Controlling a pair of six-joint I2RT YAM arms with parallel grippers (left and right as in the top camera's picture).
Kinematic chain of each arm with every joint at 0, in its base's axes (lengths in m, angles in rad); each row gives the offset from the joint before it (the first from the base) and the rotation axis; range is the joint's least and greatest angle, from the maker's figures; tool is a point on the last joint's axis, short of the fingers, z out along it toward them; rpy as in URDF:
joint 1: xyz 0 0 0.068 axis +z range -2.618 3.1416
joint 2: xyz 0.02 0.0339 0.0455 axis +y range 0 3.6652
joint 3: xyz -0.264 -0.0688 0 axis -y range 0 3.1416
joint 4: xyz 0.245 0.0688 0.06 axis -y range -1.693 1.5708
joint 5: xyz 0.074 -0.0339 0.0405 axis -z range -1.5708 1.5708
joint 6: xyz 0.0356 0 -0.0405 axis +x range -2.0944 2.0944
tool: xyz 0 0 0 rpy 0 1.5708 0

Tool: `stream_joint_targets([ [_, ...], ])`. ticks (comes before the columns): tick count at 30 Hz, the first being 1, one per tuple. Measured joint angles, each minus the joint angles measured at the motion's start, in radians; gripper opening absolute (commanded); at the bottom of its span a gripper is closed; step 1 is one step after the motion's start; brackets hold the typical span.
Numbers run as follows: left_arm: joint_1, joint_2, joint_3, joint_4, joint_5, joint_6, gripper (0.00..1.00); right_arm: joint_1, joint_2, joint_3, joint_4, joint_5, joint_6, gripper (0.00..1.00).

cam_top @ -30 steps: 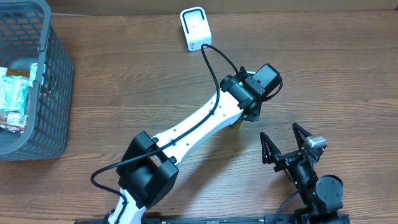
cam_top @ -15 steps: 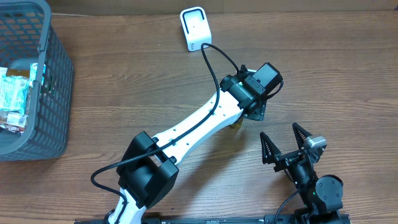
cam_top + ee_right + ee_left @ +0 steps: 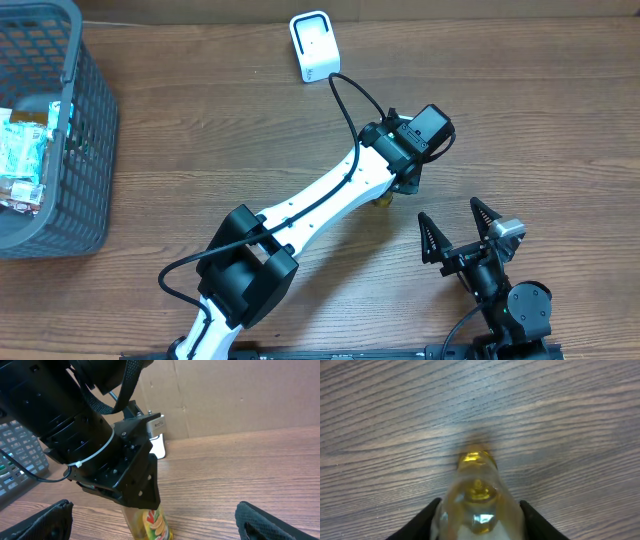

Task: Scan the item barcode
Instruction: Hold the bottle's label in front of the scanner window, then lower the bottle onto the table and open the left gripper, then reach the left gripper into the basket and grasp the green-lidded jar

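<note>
A: Where do we log the bottle [image 3: 150, 522]?

B: Upright on the tabletop [image 3: 200, 120], a little right of the middle and nearer the near edge than the far one. From overhead we see almost none of it; the left arm covers it.

A: Left pincer [image 3: 480, 510]?

B: Straight above the bottle, pointing down. In the left wrist view the two fingers [image 3: 427, 520] sit against the bottle's sides, one on each flank, so we note it as closed around the upper part. The base rests on the wood.

A: What do we make out of the bottle itself?

B: A clear body with a yellowish tint and a silvery-grey cap seen from above. The right wrist view shows a yellow label with a red and green picture. We see no barcode from any view.

A: Right pincer [image 3: 449, 210]?

B: Spread wide, holding nothing. It is near the near edge, right of the bottle and apart from it, and it faces the bottle.

A: Anything else?

B: The white scanner [image 3: 313, 45] stands at the far edge, about midway along it, well apart from the bottle. A grey basket [image 3: 95, 130] sits at the far-left corner with packets [image 3: 20, 150] inside.
</note>
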Motion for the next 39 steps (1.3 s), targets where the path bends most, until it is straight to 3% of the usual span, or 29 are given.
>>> stream_joint_targets([
  [2, 0.0, 0.0, 0.0, 0.0, 0.0, 0.0, 0.42, 0.0, 0.0, 0.0, 0.0, 0.0, 0.0, 1.0],
  [4, 0.0, 0.0, 0.0, 0.0, 0.0, 0.0, 0.53, 0.0, 0.0, 0.0, 0.0, 0.0, 0.0, 1.0],
  [9, 0.0, 0.0, 0.0, -0.002, 0.0, 0.008, 0.56, 0.0, 0.0, 0.0, 0.0, 0.0, 0.0, 1.0],
  [12, 0.003, 0.0, 0.0, -0.001, 0.0, 0.009, 0.77, 0.0, 0.0, 0.0, 0.0, 0.0, 0.0, 1.0],
  [13, 0.005, 0.0, 0.0, -0.002, 0.001, 0.011, 0.93, 0.0, 0.0, 0.0, 0.0, 0.0, 0.0, 1.0],
  [14, 0.011, 0.0, 0.0, -0.002, 0.003, 0.019, 1.0, 0.0, 0.0, 0.0, 0.0, 0.0, 0.0, 1.0],
  [19, 0.037, 0.001, 0.042, -0.015, 0.018, 0.026, 1.0, 0.0, 0.0, 0.0, 0.0, 0.0, 0.0, 1.0],
  [27, 0.138, -0.014, 0.387, -0.09, -0.026, 0.137, 1.0, 0.0, 0.0, 0.0, 0.0, 0.0, 0.0, 1.0],
  [33, 0.358, -0.093, 0.632, -0.174, -0.225, 0.272, 1.0, 0.0, 0.0, 0.0, 0.0, 0.0, 0.001, 1.0],
  [39, 0.725, -0.211, 0.688, -0.211, -0.319, 0.436, 1.0, 0.0, 0.0, 0.0, 0.0, 0.0, 0.0, 1.0],
])
